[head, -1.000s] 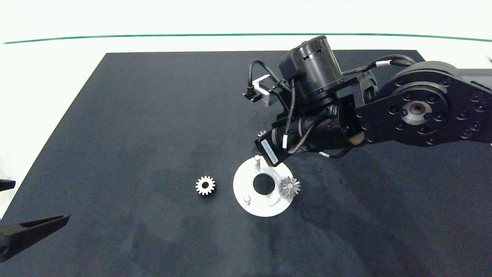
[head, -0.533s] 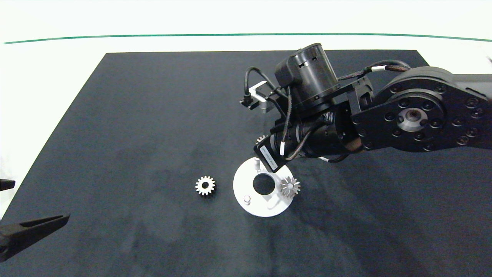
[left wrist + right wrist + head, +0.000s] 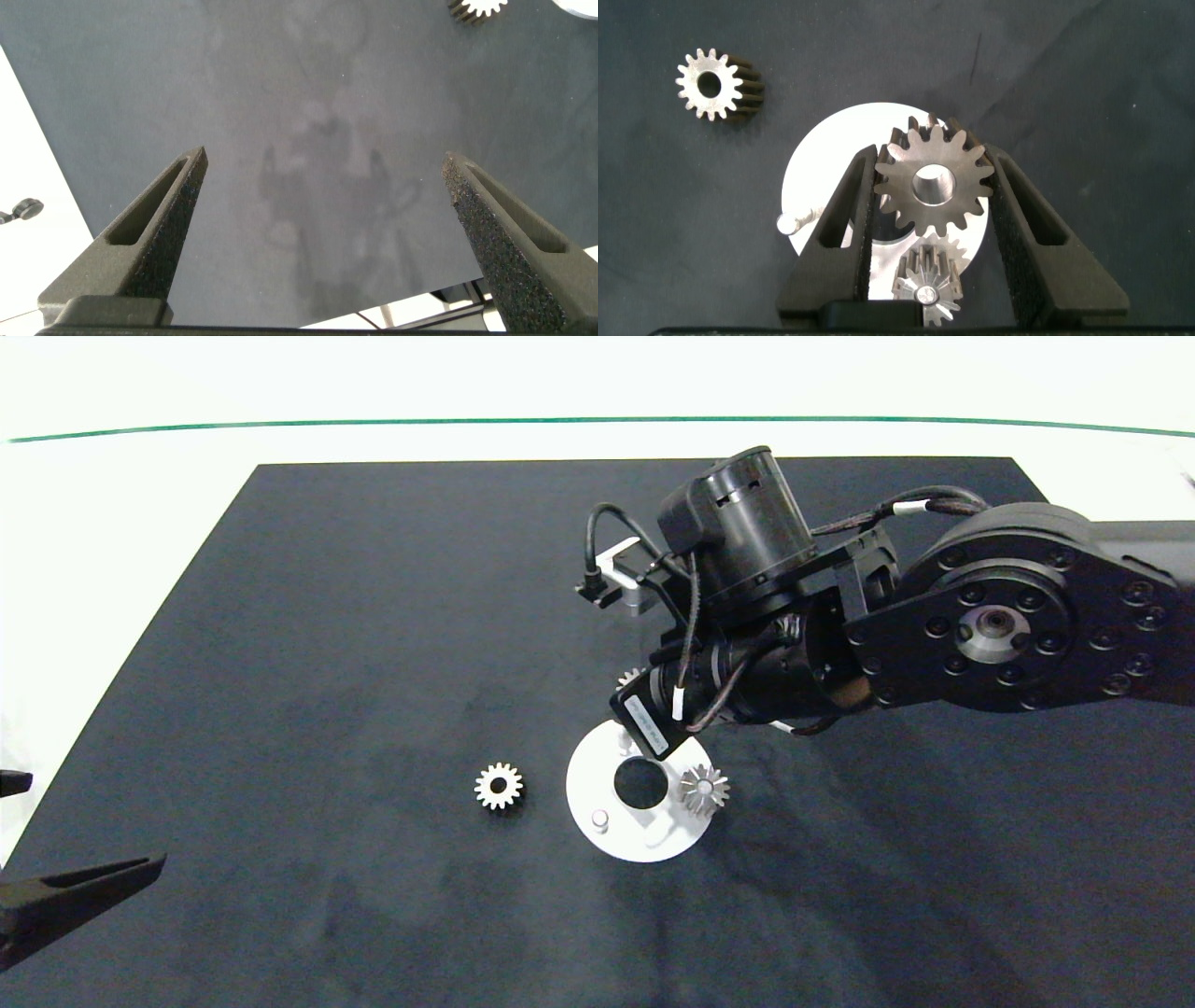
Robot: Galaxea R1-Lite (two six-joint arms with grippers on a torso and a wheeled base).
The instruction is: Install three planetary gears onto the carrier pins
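Looks like a robotics lab or test bench rather than a home or shop. Shown by a plain white table [image 3: 140, 523] with a thin green line [image 3: 373, 423] near its far edge, bare but for a dark matte work mat [image 3: 373, 616] laid flat beneath the right gripper [image 3: 932, 201] as a staged work surface. Also by the loose machine parts set out alone on that mat: a small metal gear [image 3: 498, 786] well to one side of that claw and a white disc [image 3: 590, 782] directly under it. No household or retail furnishings anywhere around.
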